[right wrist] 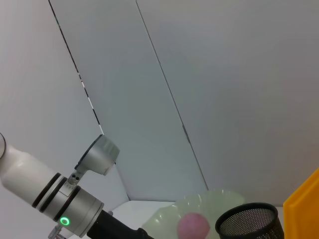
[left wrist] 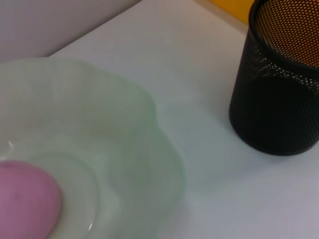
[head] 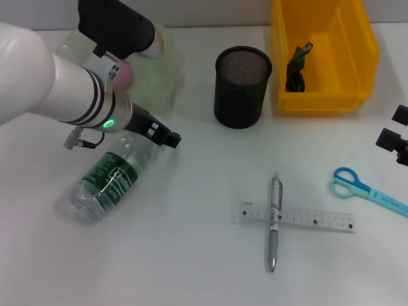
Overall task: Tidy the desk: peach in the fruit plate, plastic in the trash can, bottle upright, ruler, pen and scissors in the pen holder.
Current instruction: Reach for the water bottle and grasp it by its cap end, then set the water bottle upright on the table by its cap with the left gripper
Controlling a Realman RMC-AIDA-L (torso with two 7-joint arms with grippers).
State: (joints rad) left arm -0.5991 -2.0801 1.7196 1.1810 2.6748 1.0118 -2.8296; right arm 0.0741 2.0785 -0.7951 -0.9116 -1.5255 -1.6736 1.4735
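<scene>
The pink peach (head: 126, 72) (left wrist: 25, 201) (right wrist: 193, 225) lies inside the pale green fruit plate (head: 162, 73) (left wrist: 144, 149) (right wrist: 219, 201) at the back left. My left gripper (head: 118, 32) is low over the desk, just in front of the plate, by the bottle's shoulder. Just in front of the plate, the bottle (head: 107, 180) lies on its side under my left forearm. The black mesh pen holder (head: 241, 86) (left wrist: 279, 84) (right wrist: 249, 224) stands mid-desk. In the yellow trash can (head: 322, 89) lies dark green plastic (head: 297, 67). The pen (head: 275, 223) crosses the clear ruler (head: 312, 218). The scissors (head: 363, 190) lie at the right, below my right gripper (head: 395, 137).
The white desk (head: 191, 268) is bare in front and between the bottle and the pen. The trash can's near wall stands close to the right of the pen holder. A plain wall rises behind the desk.
</scene>
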